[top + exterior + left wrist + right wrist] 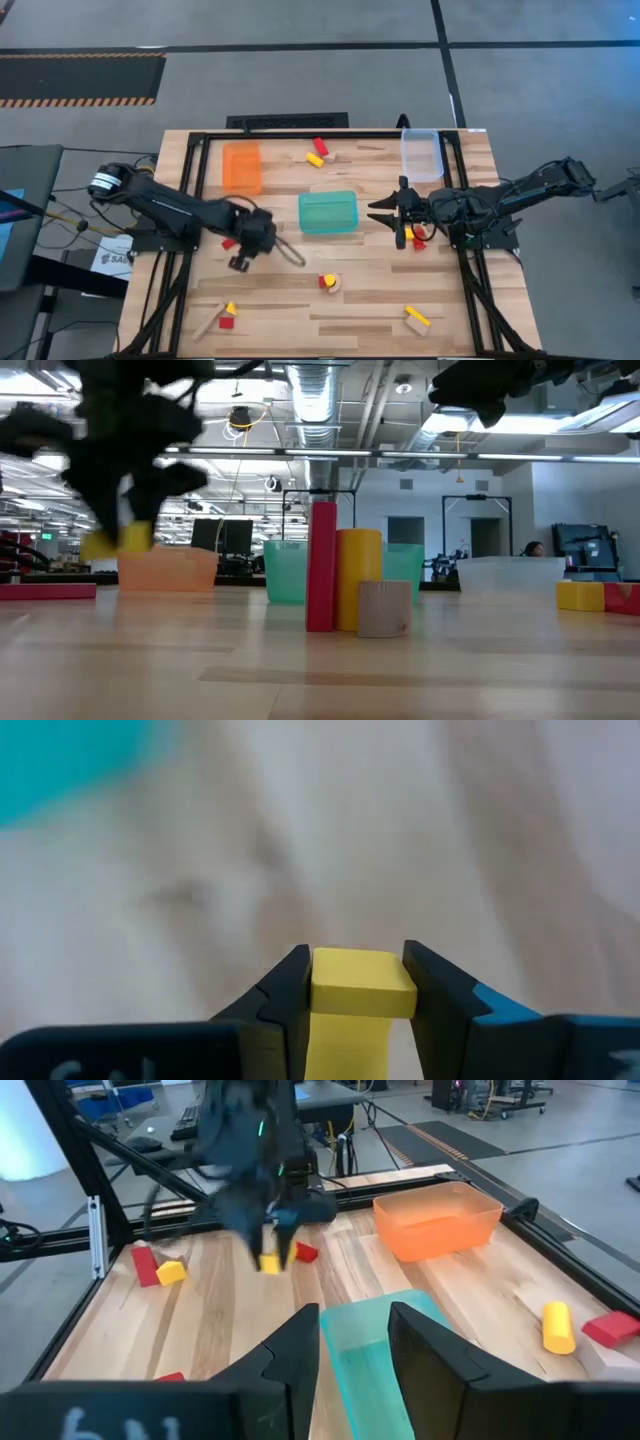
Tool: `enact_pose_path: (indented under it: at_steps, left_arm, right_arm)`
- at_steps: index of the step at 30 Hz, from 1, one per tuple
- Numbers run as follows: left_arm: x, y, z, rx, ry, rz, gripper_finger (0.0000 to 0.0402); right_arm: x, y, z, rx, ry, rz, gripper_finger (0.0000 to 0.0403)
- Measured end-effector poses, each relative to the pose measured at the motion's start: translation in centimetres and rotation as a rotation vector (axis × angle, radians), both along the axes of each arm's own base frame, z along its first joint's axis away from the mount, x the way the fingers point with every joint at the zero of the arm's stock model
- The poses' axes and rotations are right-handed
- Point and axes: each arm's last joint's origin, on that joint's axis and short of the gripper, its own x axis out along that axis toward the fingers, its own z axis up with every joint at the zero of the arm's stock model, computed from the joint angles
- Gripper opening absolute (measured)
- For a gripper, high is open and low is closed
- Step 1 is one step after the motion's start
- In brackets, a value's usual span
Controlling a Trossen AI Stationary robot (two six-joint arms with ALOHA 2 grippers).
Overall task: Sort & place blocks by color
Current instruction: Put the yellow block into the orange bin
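Pinched between the left gripper's [358, 982] two dark fingers [285, 995], a yellow block [360, 985] shows at the bottom of the left wrist view, lifted clear of the table [400, 300] just beside the teal tray [328, 212]. From the right wrist view, the right gripper [355, 1330] hangs to the right of the teal tray, fingers [295, 1342] narrowly parted around nothing. Other blocks lie scattered: a red, yellow and wooden cluster [350, 582] stands mid-table.

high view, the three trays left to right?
orange tray → teal tray → clear tray
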Motion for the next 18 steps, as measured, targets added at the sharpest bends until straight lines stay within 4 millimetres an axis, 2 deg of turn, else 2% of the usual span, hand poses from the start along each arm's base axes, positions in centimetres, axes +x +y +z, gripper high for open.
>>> enact_pose_path:
  at_steps: [4,6,9,12,14,18]
  left_arm:
    - [1.2,2.8,4.9,0.219,-0.142,0.186,0.0101]
    - [1.3,4.8,7.1,0.303,-0.204,0.298,0.0101]
    - [0.4,8.3,9.3,0.326,-0.274,0.468,0.0101]
    - [-1.5,12.2,9.8,0.3,-0.289,0.69,0.0101]
    - [-3.0,14.8,9.6,0.26,-0.288,0.898,0.0101]
    - [-5.6,18.8,8.7,0.049,-0.296,1.361,0.0101]
  right_arm:
    - [0.0,0.0,0.1,0.003,-0.012,-0.001,0.0137]
    - [0.1,0.0,0.3,0.007,-0.031,-0.002,0.0135]
    - [0.2,0.0,0.7,0.017,-0.075,-0.005,0.0131]
    - [0.2,0.0,0.9,0.022,-0.101,-0.01,0.0129]
    - [0.2,-0.2,1.0,0.023,-0.108,-0.017,0.0127]
    - [0.3,-0.4,1.0,0.033,-0.111,-0.032,0.0125]
